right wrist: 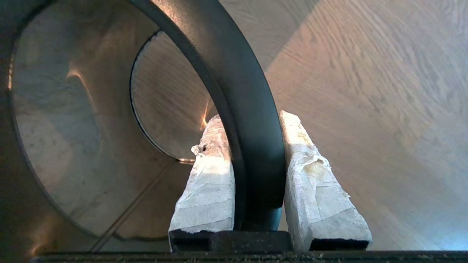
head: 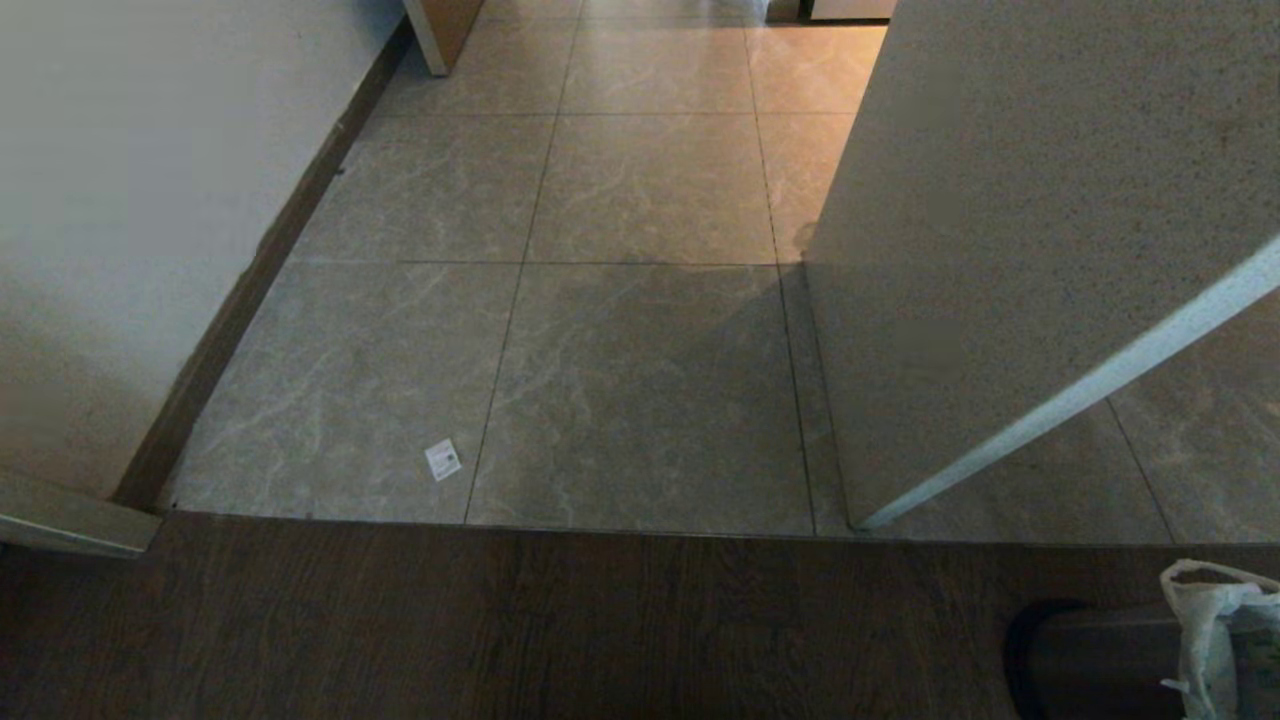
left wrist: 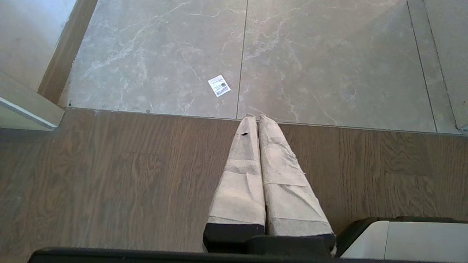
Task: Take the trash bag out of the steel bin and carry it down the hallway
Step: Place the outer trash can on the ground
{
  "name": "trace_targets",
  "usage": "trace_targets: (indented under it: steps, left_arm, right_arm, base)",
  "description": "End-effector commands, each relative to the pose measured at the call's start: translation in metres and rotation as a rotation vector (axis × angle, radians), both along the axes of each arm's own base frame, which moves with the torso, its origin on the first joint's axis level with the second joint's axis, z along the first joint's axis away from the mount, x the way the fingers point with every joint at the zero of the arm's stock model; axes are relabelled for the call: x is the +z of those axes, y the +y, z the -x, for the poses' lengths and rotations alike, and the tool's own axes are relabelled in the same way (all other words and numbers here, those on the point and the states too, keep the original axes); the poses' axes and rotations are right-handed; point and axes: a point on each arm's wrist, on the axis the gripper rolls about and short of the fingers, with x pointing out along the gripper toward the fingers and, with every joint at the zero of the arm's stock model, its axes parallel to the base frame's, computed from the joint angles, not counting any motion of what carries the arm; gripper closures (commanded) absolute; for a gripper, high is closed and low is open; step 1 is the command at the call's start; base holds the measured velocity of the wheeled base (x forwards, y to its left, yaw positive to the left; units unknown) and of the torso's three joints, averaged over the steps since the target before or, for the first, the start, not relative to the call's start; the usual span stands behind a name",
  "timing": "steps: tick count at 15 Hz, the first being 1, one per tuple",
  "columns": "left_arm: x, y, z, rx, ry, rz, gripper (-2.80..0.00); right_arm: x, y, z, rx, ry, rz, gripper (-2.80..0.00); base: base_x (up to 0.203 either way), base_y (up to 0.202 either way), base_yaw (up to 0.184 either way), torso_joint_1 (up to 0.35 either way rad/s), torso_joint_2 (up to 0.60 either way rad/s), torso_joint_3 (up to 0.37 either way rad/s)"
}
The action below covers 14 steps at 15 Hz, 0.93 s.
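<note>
Right gripper [right wrist: 256, 171] clamped on black rim of steel bin [right wrist: 91, 138], one finger inside, one outside, bin near right on wood floor [head: 500, 620], trash bag [head: 1215, 630] beside it, left gripper [left wrist: 257, 120] closed, idle over the floor.

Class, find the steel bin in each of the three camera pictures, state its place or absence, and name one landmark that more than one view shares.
Head view: the steel bin lies at the bottom right, on the dark wood floor, beside the trash bag.
Left wrist view: not in it.
Right wrist view: fills the left and centre; the right gripper is clamped on its black rim.
Shared landmark: the wood floor, in all three views.
</note>
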Motion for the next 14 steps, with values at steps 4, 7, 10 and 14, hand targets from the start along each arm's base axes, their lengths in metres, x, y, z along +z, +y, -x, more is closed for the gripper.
trace_targets:
  steps: [4, 7, 10, 14]
  left_arm:
    - [0.0, 0.0, 0.0, 0.001, 0.0, 0.0, 0.0]
    - [0.0, 0.0, 0.0, 0.001, 0.0, -0.001, 0.0]
    - [0.0, 0.0, 0.0, 0.001, 0.0, 0.0, 0.0]
    - [0.0, 0.0, 0.0, 0.001, 0.0, -0.001, 0.0]
  right_arm:
    - [0.0, -0.002, -0.003, 0.017, -0.005, 0.022, -2.8]
    - [-0.001, -0.003, -0.004, 0.018, 0.006, 0.056, -2.8]
    - [0.015, 0.013, -0.001, 0.011, 0.025, 0.018, -2.8]
    - [0.056, 0.072, 0.011, 0.025, 0.088, -0.029, 0.0]
  base:
    - [0.0, 0.0, 0.0, 0.0, 0.0, 0.0]
    - [0.0, 0.0, 0.0, 0.0, 0.0, 0.0]
    - [0.0, 0.0, 0.0, 0.0, 0.0, 0.0]
    - [0.0, 0.0, 0.0, 0.0, 0.0, 0.0]
